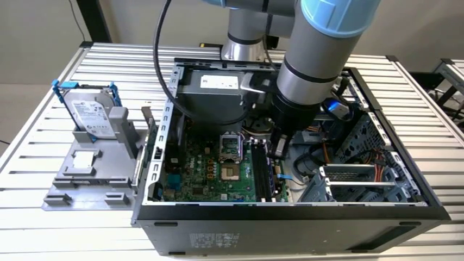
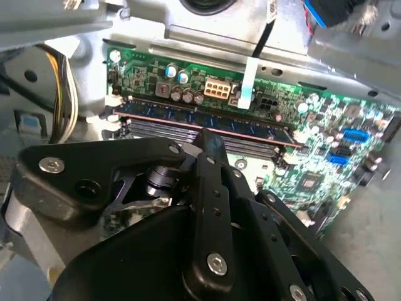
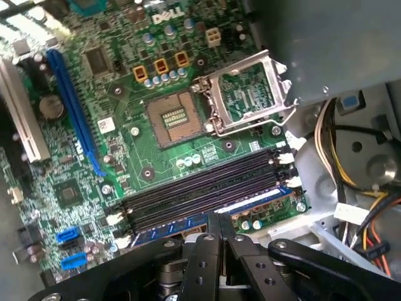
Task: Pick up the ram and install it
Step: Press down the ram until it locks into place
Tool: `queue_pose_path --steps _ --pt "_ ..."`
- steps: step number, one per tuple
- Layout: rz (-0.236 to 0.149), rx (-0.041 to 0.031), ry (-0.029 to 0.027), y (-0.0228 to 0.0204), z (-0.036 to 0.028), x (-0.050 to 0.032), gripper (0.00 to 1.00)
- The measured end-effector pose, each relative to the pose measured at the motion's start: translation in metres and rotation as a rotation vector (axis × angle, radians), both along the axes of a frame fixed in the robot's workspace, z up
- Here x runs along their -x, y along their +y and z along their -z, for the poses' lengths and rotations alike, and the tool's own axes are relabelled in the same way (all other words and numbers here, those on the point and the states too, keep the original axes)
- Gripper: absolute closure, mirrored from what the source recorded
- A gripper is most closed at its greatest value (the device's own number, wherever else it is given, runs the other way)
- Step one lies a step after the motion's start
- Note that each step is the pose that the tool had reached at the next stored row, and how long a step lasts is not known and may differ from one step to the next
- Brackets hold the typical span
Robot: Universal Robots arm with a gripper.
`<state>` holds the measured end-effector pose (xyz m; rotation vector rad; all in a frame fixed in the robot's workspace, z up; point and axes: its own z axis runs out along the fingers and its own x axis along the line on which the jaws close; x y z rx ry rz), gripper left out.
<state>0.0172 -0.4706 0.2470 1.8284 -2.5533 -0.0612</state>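
One open computer case [image 1: 290,217] stands on the slatted worktop [image 1: 65,228], with one green motherboard [image 3: 125,175] inside. One CPU socket [image 3: 174,117] sits on the board, its single metal cover [image 3: 247,91] raised. One ram [image 2: 207,120] stick — one hard drive [image 1: 91,115] in one grey holder [image 1: 87,179]. One robot arm [image 1: 319,54], one pincer [image 1: 279,149].

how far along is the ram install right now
Pickup looks done: the ram stands on edge along the motherboard's black slots, with the gripper right at it. Whether it is fully seated or clipped cannot be told, so pressing home may remain.
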Motion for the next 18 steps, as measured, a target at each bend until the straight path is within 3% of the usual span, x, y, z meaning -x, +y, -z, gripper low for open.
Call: queue_pose_path --steps 12,18 --pt "-0.215 0.0001 -0.0116 0.0 0.0 0.0 1.0" --pt "-0.272 0.0003 -0.0169 0.0 0.0001 0.0001 1.0"
